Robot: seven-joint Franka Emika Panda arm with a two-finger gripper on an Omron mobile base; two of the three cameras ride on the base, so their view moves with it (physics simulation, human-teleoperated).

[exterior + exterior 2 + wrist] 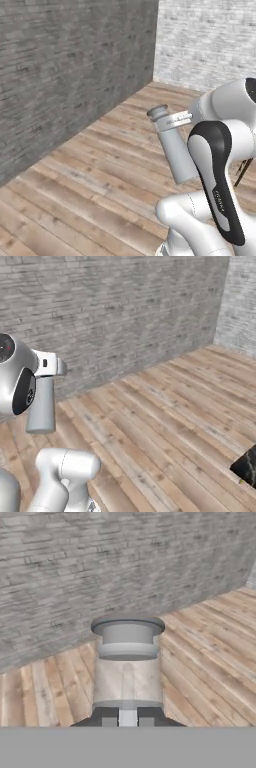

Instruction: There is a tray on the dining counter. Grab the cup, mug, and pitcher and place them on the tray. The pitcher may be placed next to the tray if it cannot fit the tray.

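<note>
Jaws: drawn nearly together, pinching one pitcher (pixel 127 662), held up in the air over the floor and away from any counter. Hand view: one gripper (pixel 127 718), its two dark finger tips (pixel 106 717) rising at the bottom with the pitcher's translucent body between them; one grey lid (pixel 128 630) with a flared rim at the far end; behind it, one grey brick wall (pixel 100 567) and one wooden plank floor (pixel 210 647). Left base view: one pitcher (pixel 175 145), tilted, lid end up and to the left, its lower end passing behind the white arm (pixel 220 150); the white gripper itself is visible here, clasping the pitcher just below its lid; two brick walls meeting in a corner, one darker on the left (pixel 70 70), one paler at the back (pixel 205 40); one plank floor (pixel 90 175) beneath. Right base view: one pitcher (pixel 41 406), hanging beside the arm's rounded joint (pixel 17 381) at the left; one brick wall (pixel 125 311) across the back, a second paler one (pixel 240 301) at the right edge; one plank floor (pixel 165 426); one corner of the dining counter (pixel 247 466), black with pale veins, at the lower right edge, well apart from the pitcher.
</note>
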